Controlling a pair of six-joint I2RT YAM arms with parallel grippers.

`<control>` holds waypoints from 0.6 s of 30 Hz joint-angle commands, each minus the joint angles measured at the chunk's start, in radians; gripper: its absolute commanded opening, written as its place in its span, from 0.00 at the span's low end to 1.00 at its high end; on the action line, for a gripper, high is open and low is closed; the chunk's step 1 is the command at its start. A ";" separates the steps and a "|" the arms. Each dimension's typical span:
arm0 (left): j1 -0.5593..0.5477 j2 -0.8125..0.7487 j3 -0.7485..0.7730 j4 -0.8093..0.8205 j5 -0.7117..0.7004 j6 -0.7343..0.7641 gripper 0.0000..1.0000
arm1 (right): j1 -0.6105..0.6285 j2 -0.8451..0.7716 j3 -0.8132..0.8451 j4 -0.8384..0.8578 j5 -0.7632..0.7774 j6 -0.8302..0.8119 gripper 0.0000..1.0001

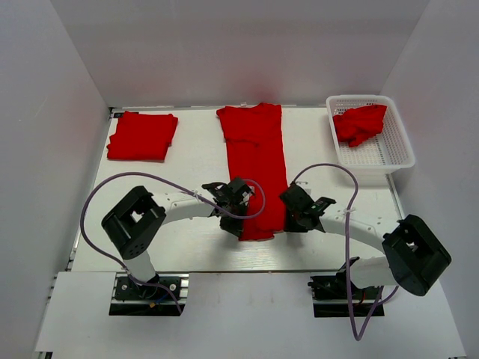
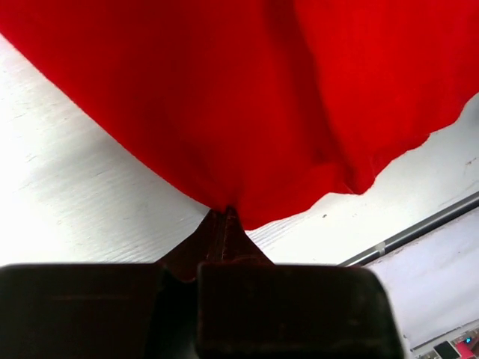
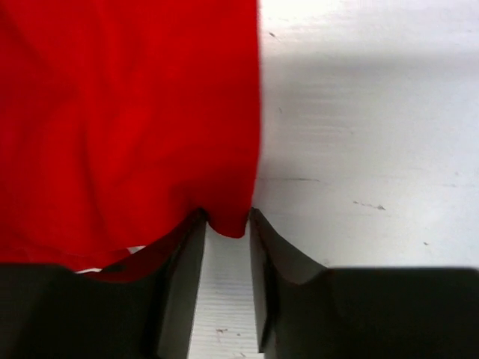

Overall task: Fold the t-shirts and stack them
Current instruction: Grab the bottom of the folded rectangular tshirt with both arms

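**Now both hands are at the near hem**

At the far left corner of the table [image 1: 187,243] lies a folded t-shirt [image 1: 142,136], squared off and flat. Nearer the middle, the left hand [image 2: 224,223] is clamped on the near-left corner of the long t-shirt [image 1: 254,157] — the cloth puckers into its closed tips. That shirt lies as a narrow strip down the middle of the table, running from the far edge towards the near one. The right hand [image 3: 227,218] sits at the hem's near-right corner with its jaws narrowed but apart. The corner of cloth hangs between them, not yet pinched. In the far right corner a white basket [image 1: 383,152] holds a crumpled t-shirt [image 1: 359,123].

The cloth looks light, soft and limp, so it will probably sag between two holds. The two near corners seem the right places to grip — through every layer, and lifted evenly.
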 commanded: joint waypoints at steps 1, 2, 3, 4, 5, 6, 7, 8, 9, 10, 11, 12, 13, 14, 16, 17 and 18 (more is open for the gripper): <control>-0.022 0.079 -0.062 -0.049 -0.026 0.009 0.00 | -0.003 0.030 -0.006 0.060 -0.031 -0.033 0.34; -0.022 0.079 -0.062 -0.060 -0.039 0.000 0.00 | 0.000 0.027 -0.010 0.063 -0.026 -0.038 0.31; -0.022 0.070 -0.062 -0.060 -0.050 0.000 0.00 | -0.001 0.025 -0.015 0.069 -0.022 -0.044 0.22; -0.013 0.070 -0.062 -0.069 -0.050 0.000 0.00 | -0.004 0.022 -0.016 0.084 -0.022 -0.055 0.18; -0.013 0.057 -0.062 -0.069 -0.078 0.000 0.00 | -0.003 0.015 -0.023 0.086 -0.022 -0.058 0.15; -0.013 0.057 -0.052 -0.078 -0.078 0.000 0.00 | -0.003 0.010 -0.027 0.095 -0.023 -0.065 0.05; -0.013 0.045 -0.051 -0.078 -0.090 0.000 0.00 | -0.004 0.005 -0.033 0.100 -0.025 -0.072 0.00; -0.013 0.028 -0.042 -0.092 -0.102 0.000 0.00 | -0.003 -0.004 -0.036 0.095 -0.022 -0.073 0.00; -0.013 0.028 -0.033 -0.092 -0.103 0.000 0.00 | -0.001 -0.005 -0.036 0.095 -0.026 -0.078 0.00; -0.013 0.014 -0.033 -0.106 -0.112 0.000 0.00 | -0.001 -0.016 -0.038 0.094 -0.026 -0.081 0.00; -0.013 0.002 -0.009 -0.125 -0.122 0.000 0.00 | 0.000 -0.031 -0.038 0.081 -0.025 -0.082 0.00; -0.013 0.002 0.001 -0.126 -0.122 0.010 0.00 | -0.001 -0.048 -0.046 0.084 -0.025 -0.084 0.00; -0.013 -0.009 0.001 -0.136 -0.122 0.019 0.00 | -0.001 -0.058 -0.046 0.080 -0.019 -0.085 0.00; -0.013 -0.009 0.016 -0.136 -0.122 0.019 0.00 | 0.000 -0.085 -0.047 0.077 -0.017 -0.092 0.00; -0.003 -0.029 0.028 -0.136 -0.109 0.030 0.00 | 0.000 -0.119 -0.056 0.081 -0.008 -0.101 0.00; 0.006 -0.029 0.042 -0.145 -0.109 0.030 0.00 | 0.000 -0.159 -0.058 0.084 -0.006 -0.110 0.00; 0.006 -0.029 0.056 -0.146 -0.109 0.030 0.00 | -0.001 -0.180 -0.056 0.087 0.007 -0.128 0.00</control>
